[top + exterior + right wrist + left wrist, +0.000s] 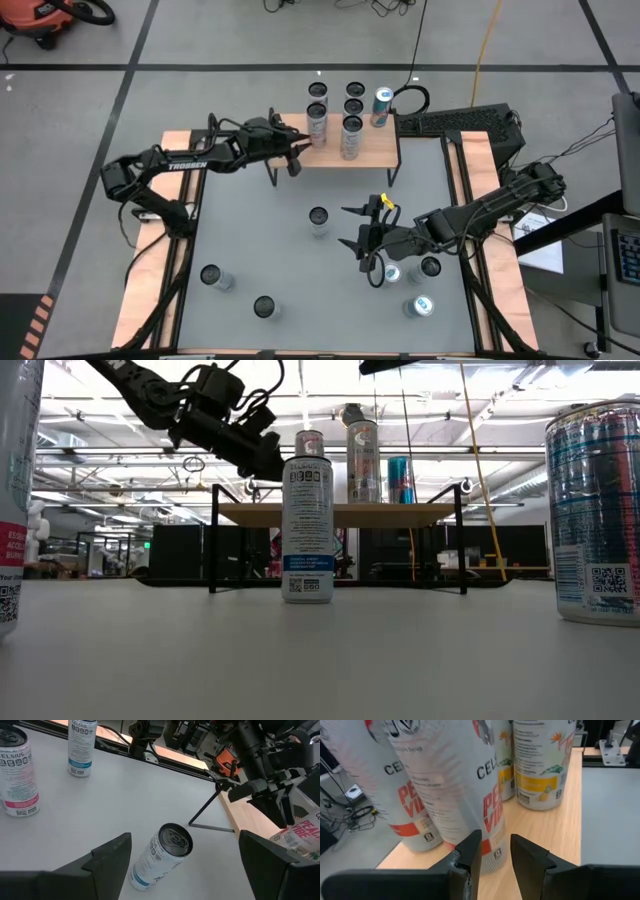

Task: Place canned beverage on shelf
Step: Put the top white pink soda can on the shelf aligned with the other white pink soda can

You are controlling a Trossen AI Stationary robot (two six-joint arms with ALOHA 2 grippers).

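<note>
The left gripper (303,146) hovered at the left end of the shelf (375,153), its fingers (470,855) drawn close together with only a narrow gap, empty, just in front of a white canned beverage (455,785) standing upright on the wooden top. Five more cans stood on the shelf beside and behind it, among them a tall white one (351,136) near the front edge and a teal one (382,105) at the far right corner. The right gripper (357,226) hung over the middle of the grey surface (250,230), its fingers (107,855) spread wide and holding nothing, above an upright white-and-blue can (160,855). Other cans stood scattered over the surface, two near its front left (212,276) and several under the right arm (420,305).
</note>
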